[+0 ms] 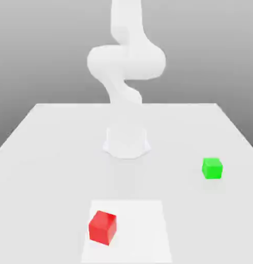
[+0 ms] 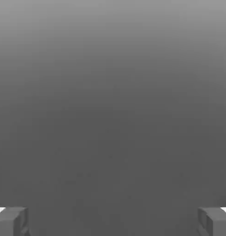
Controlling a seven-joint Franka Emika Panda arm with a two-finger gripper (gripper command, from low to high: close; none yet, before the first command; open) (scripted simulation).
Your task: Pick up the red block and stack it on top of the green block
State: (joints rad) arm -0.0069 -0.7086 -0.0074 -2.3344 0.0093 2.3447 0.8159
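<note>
Gripper [image 2: 113,221]: in the hand view the two grey fingertips [image 2: 11,221] sit at opposite edges of the picture, far apart, with nothing between them; jaws spread wide, holding nothing. Behind the fingertips there is plain grey background, darker low down and lighter higher up. In the exterior view the white arm [image 1: 126,62] rises from its round base [image 1: 126,142] near the middle of the white table [image 1: 46,144], bends through a thick elbow and runs up out of the top of the picture. The arm is well apart from both blocks. The red block [image 1: 103,227] rests on the table near the front edge, somewhat toward the exterior view's left of centre, turned so that one corner faces the camera. It lies on a slightly brighter white square patch [image 1: 139,227] of the table surface, toward that patch's left side. The green block [image 1: 212,168] rests flat on the table toward the exterior view's right, farther back than the red block and closer to the level of the base. It looks a little smaller than the red one. The two blocks are well apart, neither touching the other, and nothing is stacked. The red block is untouched on the table; the stacking step is not yet done. Grey backdrop behind the table, shading lighter toward the top.
</note>
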